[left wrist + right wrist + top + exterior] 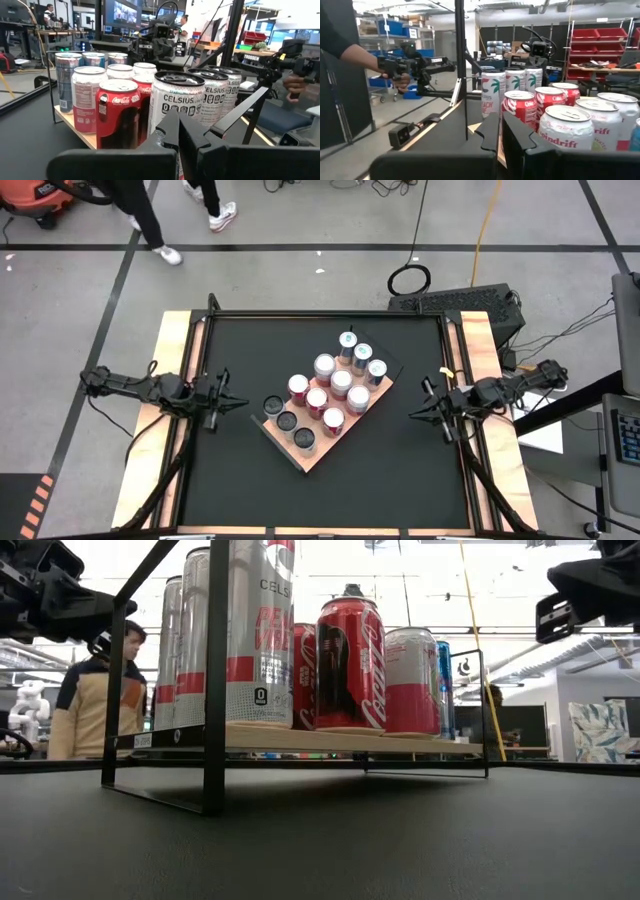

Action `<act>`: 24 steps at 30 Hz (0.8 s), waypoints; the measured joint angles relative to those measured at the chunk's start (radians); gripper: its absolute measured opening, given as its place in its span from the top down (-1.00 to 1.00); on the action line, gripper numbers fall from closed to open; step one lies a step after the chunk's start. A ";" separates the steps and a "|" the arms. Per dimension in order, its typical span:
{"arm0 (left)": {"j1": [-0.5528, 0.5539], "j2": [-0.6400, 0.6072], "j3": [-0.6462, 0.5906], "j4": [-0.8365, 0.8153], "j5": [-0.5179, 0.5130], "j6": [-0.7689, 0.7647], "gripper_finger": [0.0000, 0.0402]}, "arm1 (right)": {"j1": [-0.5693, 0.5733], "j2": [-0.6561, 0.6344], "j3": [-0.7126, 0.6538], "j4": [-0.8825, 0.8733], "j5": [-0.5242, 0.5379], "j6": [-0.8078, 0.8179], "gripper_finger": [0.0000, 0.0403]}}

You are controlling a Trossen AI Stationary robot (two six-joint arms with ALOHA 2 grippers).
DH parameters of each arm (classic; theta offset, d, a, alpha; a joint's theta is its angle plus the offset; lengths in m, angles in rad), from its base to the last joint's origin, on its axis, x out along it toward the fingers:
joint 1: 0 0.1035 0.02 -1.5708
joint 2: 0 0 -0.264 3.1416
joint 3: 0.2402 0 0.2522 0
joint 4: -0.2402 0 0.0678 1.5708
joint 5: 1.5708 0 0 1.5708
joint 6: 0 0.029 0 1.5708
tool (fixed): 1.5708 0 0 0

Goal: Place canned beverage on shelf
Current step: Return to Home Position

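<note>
On the black tabletop (240, 500) the shelf (306, 464) lies flat just right of centre, its long axis running from about 7:30 to 1:30. It carries twelve upright cans (341, 383) in rows of three: dark-topped at the 7:30 end, then red, white-pink, and blue-silver at the 1:30 end. The left gripper (238, 402) hangs at the shelf's 9 o'clock and the right gripper (418, 414) at its 3 o'clock, both apart from it, each with fingers drawn together on nothing.

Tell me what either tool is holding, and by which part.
Nothing is held: left tool and right tool are empty, flanking the shelf, clear of its cans.
</note>
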 joint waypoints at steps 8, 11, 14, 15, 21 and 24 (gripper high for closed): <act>0.000 0.000 0.000 -0.017 0.001 0.002 1.00 | -0.089 0.000 0.000 -0.023 -0.081 -0.018 1.00; 0.000 0.000 0.000 -0.018 0.002 0.004 1.00 | -0.128 0.000 0.000 -0.024 -0.109 -0.019 1.00; 0.000 0.000 -0.001 -0.019 0.002 0.008 1.00 | -0.165 0.000 0.000 -0.024 -0.125 -0.019 1.00; 0.000 0.000 -0.001 -0.019 0.002 0.008 1.00 | -0.175 0.000 0.000 -0.024 -0.135 -0.020 1.00; 0.000 0.000 -0.001 -0.021 0.003 0.007 1.00 | -0.205 0.000 0.000 -0.029 -0.145 -0.036 1.00; 0.000 0.000 -0.001 -0.022 0.003 0.007 1.00 | -0.223 0.000 0.000 -0.032 -0.146 -0.039 1.00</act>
